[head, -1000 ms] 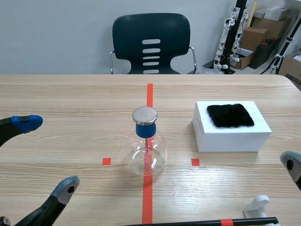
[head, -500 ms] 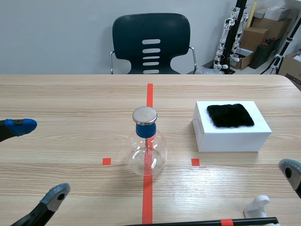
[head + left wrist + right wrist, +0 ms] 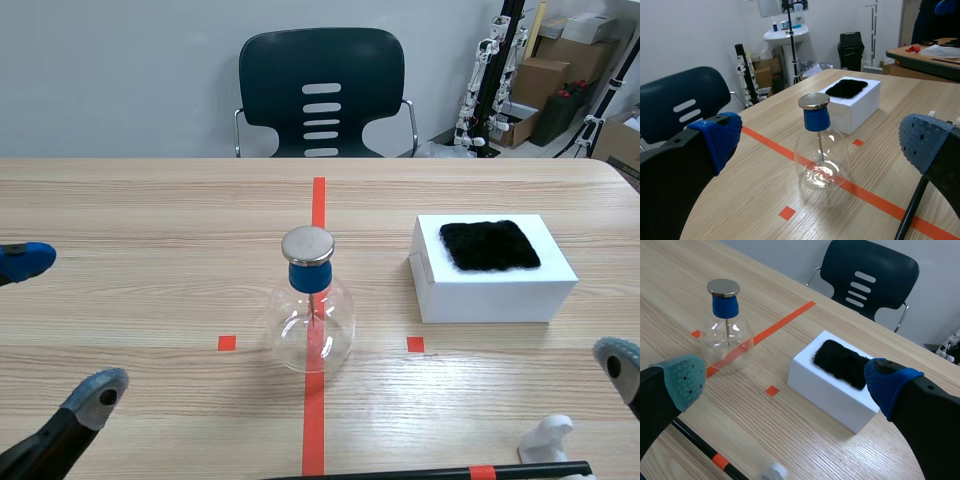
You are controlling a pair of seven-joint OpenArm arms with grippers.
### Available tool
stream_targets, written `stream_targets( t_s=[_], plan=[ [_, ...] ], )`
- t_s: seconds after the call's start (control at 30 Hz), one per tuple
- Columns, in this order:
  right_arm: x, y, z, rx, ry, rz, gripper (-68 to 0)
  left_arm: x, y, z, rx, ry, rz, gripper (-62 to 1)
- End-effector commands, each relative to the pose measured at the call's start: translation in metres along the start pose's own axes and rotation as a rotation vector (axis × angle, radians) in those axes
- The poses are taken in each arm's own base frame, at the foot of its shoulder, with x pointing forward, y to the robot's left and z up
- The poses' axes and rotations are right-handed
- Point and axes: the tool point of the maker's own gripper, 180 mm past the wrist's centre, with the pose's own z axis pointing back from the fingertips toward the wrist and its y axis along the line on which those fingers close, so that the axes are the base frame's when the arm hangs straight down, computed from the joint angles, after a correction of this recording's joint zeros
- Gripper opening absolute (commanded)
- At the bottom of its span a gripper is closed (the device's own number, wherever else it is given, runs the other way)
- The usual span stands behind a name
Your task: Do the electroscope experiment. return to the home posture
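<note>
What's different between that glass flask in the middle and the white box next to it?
The flask is clear, round glass; the box is white, opaque and square-edged. The flask is topped by a blue stopper and metal disc; the box carries a black furry patch. The flask stands on the red tape line, the box beside it. Both sit on the wooden table.

No readable text, number or brand anywhere. The white box (image 3: 495,292) near the table's right edge and the electroscope flask (image 3: 312,328) show plain faces. Any print on the cardboard boxes (image 3: 541,78) behind the table is too small to read.
</note>
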Motion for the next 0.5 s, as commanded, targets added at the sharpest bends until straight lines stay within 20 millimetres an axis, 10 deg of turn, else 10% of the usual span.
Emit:
stream_targets(
  t_s=[0.0, 0.47],
  plan=[
    [0.009, -0.001, -0.002, -0.001, -0.036, 0.001, 0.4, 0.007, 0.003, -0.001, 0.007, -0.023, -0.009, 1.4],
    [0.011, -0.001, -0.002, -0.002, -0.044, 0.001, 0.4, 0.012, 0.017, 0.010, 0.130, -0.051, 0.060, 1.4]
  ],
)
